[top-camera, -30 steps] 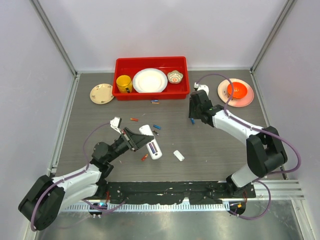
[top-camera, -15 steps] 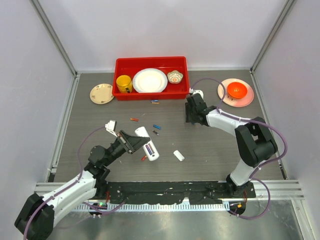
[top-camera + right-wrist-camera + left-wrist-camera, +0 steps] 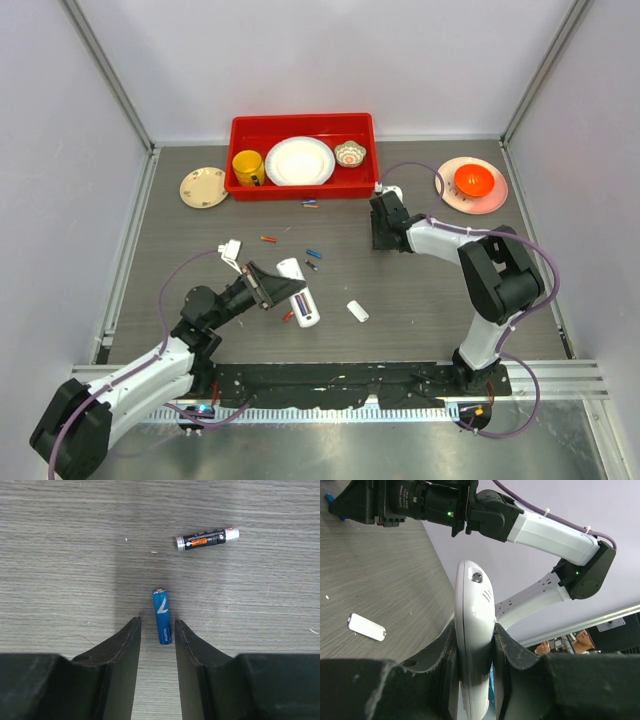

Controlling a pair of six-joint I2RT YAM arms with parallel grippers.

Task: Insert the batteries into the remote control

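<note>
1. Two grippers are accounted for. The left gripper (image 3: 475, 652) is clamped on the remote control (image 3: 474, 605), with a pad on each long side, and presents it edge-on above the table (image 3: 380, 580). In the top view the remote control lies left of centre. Whether its far end rests on the surface cannot be told.
2. Change, right side: within the last second the right gripper (image 3: 156, 627) has moved lower. Its jaws now stand apart astride the blue battery (image 3: 162, 616), which lies flat on the table. The cell sits nearer one finger than the other and is not gripped.
3. Change, left side: the remote control has shifted only slightly, and the hold on it is unaltered.
4. A black battery (image 3: 206, 539) lies loose beyond the blue one, well apart from the fingers. A small white piece (image 3: 358, 311) rests near the remote control. Other loose batteries (image 3: 268, 240) lie further back on the table.
5. Assessment: the approach appears complete and closing on the blue battery looks like the next step. Because the cell is off-centre, it may roll or skew as the fingers meet. This cell is not yet loaded.
</note>
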